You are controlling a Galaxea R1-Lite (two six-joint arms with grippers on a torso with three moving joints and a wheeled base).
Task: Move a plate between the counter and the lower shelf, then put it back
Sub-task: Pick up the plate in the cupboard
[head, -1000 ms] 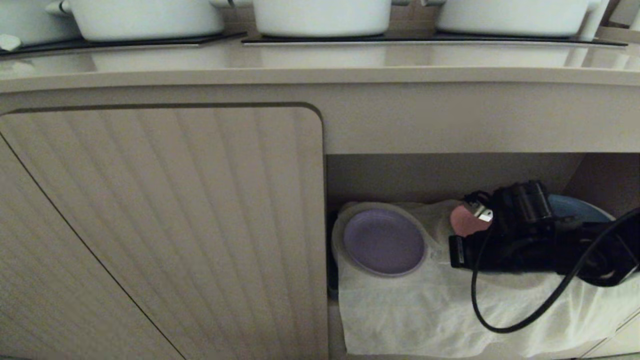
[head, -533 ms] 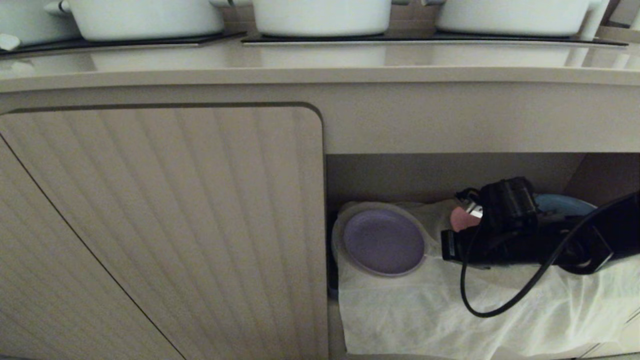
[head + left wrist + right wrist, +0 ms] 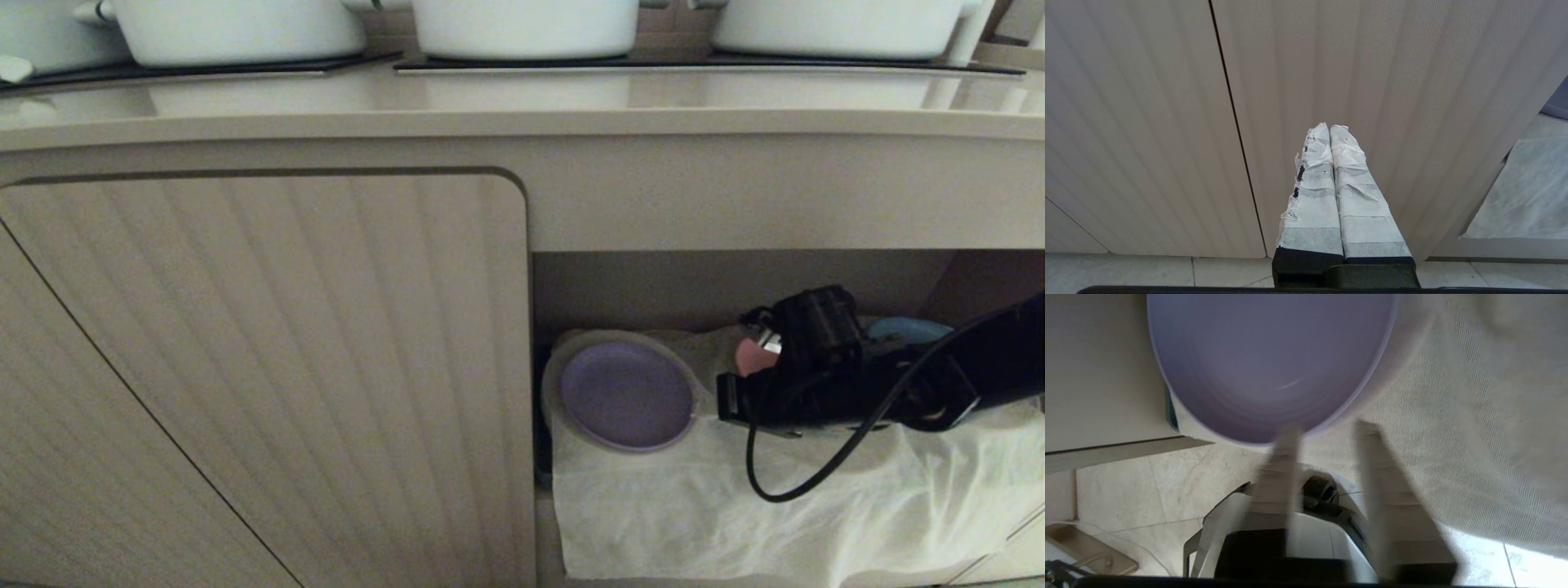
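The plate (image 3: 626, 394), small, round and pale lilac, lies flat on the white cloth (image 3: 694, 506) at the left end of the lower shelf (image 3: 735, 282). My right gripper (image 3: 720, 402) reaches in from the right, just beside the plate's right rim. In the right wrist view the plate (image 3: 1269, 363) fills the space ahead, and the right gripper (image 3: 1327, 428) is open with nothing between its fingers; one fingertip (image 3: 1290, 435) sits at the rim. The counter (image 3: 522, 114) runs above. My left gripper (image 3: 1329, 128) is shut and parked facing the ribbed cupboard door (image 3: 1392, 81).
A salmon-pink plate (image 3: 749, 355) and a blue plate (image 3: 906, 331) lie behind my right arm on the shelf. The closed ribbed door (image 3: 269, 367) stands left of the recess. White pots (image 3: 522, 24) sit on black hob panels (image 3: 702, 64).
My right arm has moved left along the shelf, closing the gap to the lilac plate. The plate has not moved.
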